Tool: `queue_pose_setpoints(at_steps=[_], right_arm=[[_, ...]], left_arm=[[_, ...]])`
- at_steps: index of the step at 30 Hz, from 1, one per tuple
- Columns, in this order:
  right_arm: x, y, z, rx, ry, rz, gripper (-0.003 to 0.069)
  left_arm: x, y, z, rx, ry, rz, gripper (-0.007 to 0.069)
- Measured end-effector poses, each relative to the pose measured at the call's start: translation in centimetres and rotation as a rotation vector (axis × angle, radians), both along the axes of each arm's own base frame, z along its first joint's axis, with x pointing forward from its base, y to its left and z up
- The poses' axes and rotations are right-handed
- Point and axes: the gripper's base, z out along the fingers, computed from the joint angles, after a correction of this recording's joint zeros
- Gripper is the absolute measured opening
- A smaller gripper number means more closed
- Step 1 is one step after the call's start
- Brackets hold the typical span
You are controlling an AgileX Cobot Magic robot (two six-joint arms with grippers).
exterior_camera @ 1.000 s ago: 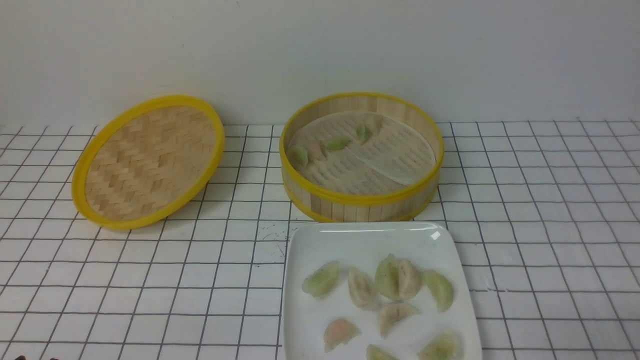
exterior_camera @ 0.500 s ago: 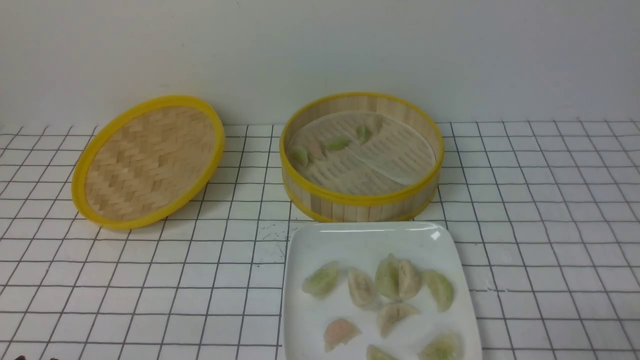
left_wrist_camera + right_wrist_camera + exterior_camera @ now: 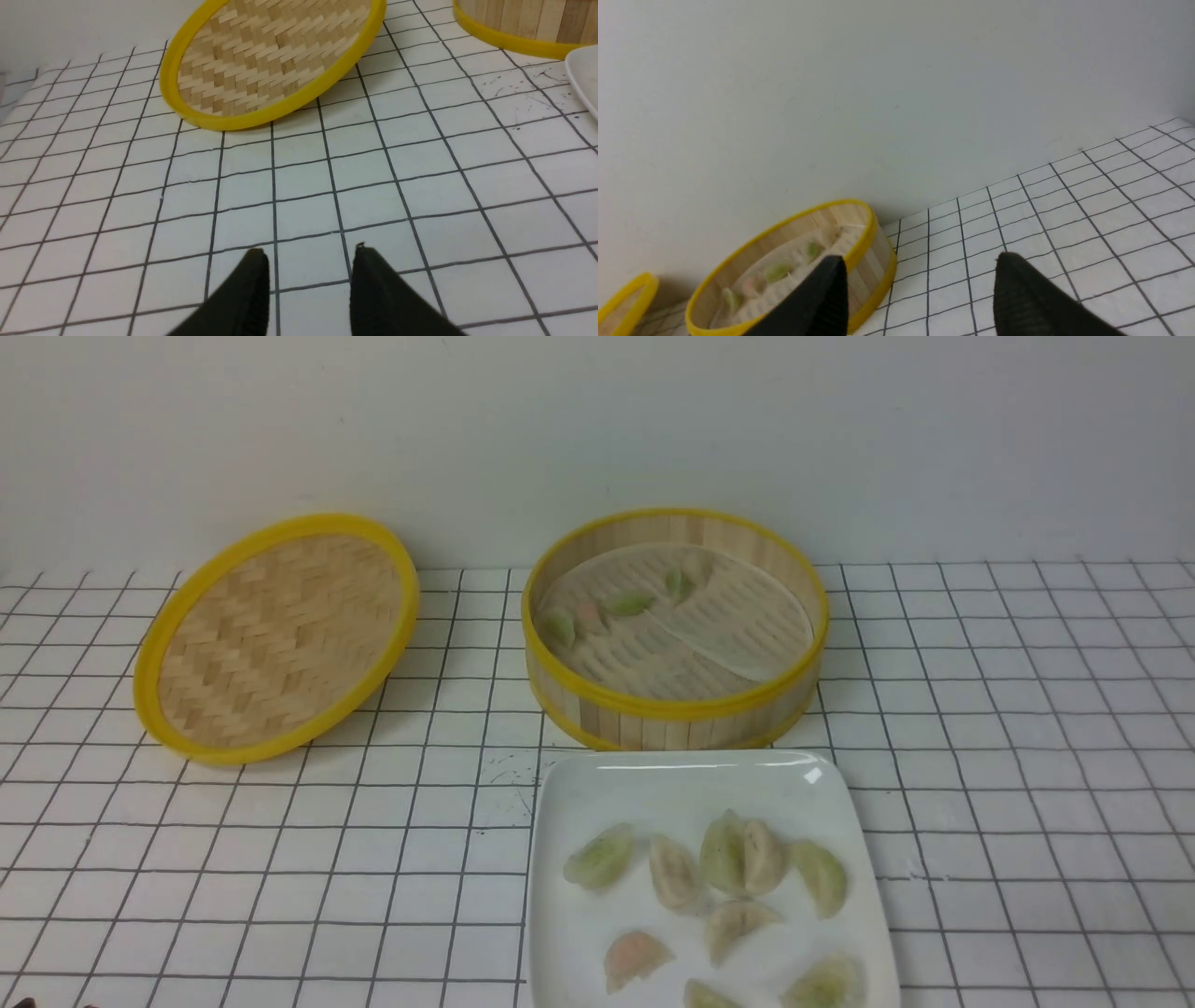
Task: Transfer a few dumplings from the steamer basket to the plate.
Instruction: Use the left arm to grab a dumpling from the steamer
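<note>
From my side, the steamer basket's tall wall [image 3: 667, 726] bars low passage at twelve o'clock; the tilted lid [image 3: 271, 644] blocks eleven. I could slip between them, or pass freely over the gridded tabletop [image 3: 1008, 765] toward two.

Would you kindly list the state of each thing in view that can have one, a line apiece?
Steamer basket: upright, uncovered, dumplings inside.
Woven lid: off the basket, tilted.
Plate: upright, holding dumplings.
Dumplings in the basket: lying toward its left and far side.
Dumplings on the plate: spread out, a few touching.
Left hand: open, empty.
Right hand: open, empty.
</note>
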Motion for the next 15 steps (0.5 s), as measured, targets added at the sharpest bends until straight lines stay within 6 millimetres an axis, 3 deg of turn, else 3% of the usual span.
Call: queue_pose_setpoints(at_steps=[5, 7, 8, 11, 15], right_arm=[[0.0, 0.0, 0.0, 0.042, -0.003, 0.002, 0.0388], [0.0, 0.0, 0.0, 0.045, -0.002, 0.003, 0.0388], [0.0, 0.0, 0.0, 0.045, -0.002, 0.003, 0.0388], [0.0, 0.0, 0.1, 0.045, -0.015, 0.001, 0.0388], [0.0, -0.1, 0.5, 0.047, -0.057, -0.003, 0.0388]], left_arm=[[0.1, 0.0, 0.3, 0.000, -0.042, 0.000, 0.0225], [0.4, -0.2, 1.3, -0.204, -0.148, 0.024, 0.0225], [0.4, -0.3, 1.3, -0.225, -0.147, 0.026, 0.0225], [0.5, 0.1, 3.4, -0.571, -0.358, 0.082, 0.0225], [0.1, 1.3, 5.3, -0.788, -0.589, 0.152, 0.0225]])
